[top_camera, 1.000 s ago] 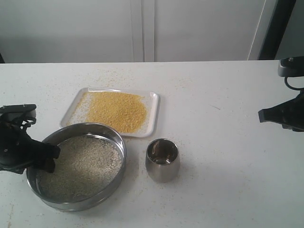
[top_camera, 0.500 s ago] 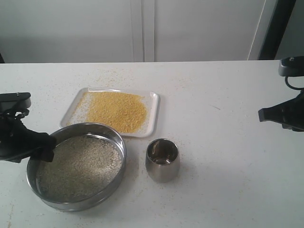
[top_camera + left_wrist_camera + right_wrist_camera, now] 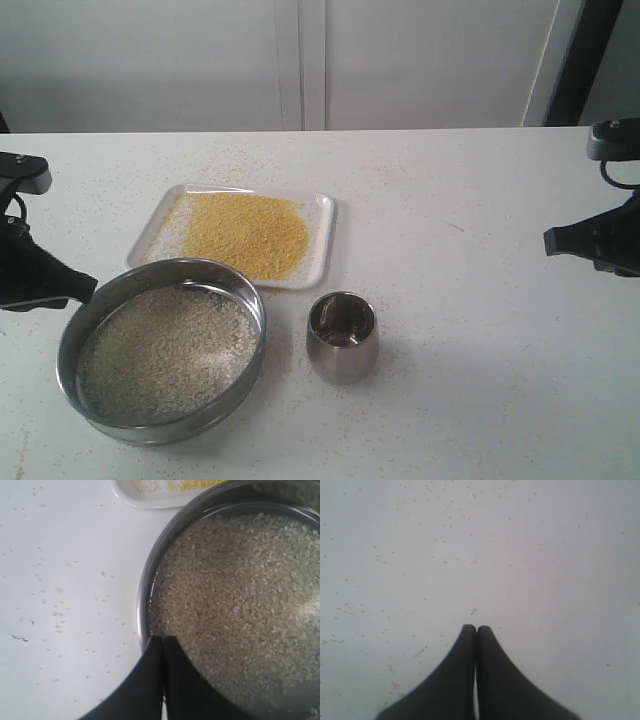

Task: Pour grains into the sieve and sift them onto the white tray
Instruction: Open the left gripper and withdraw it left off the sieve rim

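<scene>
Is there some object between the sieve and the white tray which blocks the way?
Nothing visible does. The sieve lies close beside the white tray, with no object between them; the steel cup stands off to the side.

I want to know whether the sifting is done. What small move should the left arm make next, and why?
Probably draw the left gripper away from the sieve to a rest pose. Its jaws are shut on nothing near the rim. The yellow grains lie on the white tray, only pale grains lie in the sieve, and the steel cup looks empty, so little seems left to do.
</scene>
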Robot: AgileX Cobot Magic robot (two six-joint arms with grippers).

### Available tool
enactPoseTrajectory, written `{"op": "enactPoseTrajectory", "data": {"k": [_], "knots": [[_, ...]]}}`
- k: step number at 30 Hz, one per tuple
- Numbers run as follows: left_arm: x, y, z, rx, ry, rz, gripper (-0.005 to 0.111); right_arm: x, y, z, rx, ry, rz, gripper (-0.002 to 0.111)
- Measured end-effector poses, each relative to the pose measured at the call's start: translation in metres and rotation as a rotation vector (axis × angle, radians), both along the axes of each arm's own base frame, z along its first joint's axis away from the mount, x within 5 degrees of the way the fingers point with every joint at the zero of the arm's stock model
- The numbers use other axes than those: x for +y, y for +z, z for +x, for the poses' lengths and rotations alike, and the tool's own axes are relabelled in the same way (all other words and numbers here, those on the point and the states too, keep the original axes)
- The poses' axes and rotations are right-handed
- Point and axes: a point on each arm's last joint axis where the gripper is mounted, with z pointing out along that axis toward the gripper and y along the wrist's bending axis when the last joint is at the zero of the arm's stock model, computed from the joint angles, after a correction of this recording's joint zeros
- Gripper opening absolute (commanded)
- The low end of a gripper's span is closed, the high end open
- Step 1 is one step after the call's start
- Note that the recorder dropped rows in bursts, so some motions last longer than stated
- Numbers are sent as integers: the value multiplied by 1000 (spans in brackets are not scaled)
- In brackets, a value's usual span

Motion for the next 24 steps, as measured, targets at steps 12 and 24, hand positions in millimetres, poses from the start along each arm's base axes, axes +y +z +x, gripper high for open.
{"op": "enactPoseTrajectory", "data": {"k": [12, 24], "knots": [[4, 21, -29, 70, -60, 19, 0, 0, 0, 0, 0, 0, 0, 0], [14, 46, -59, 64, -9, 30, 0, 0, 0, 0, 0, 0, 0, 0]]}}
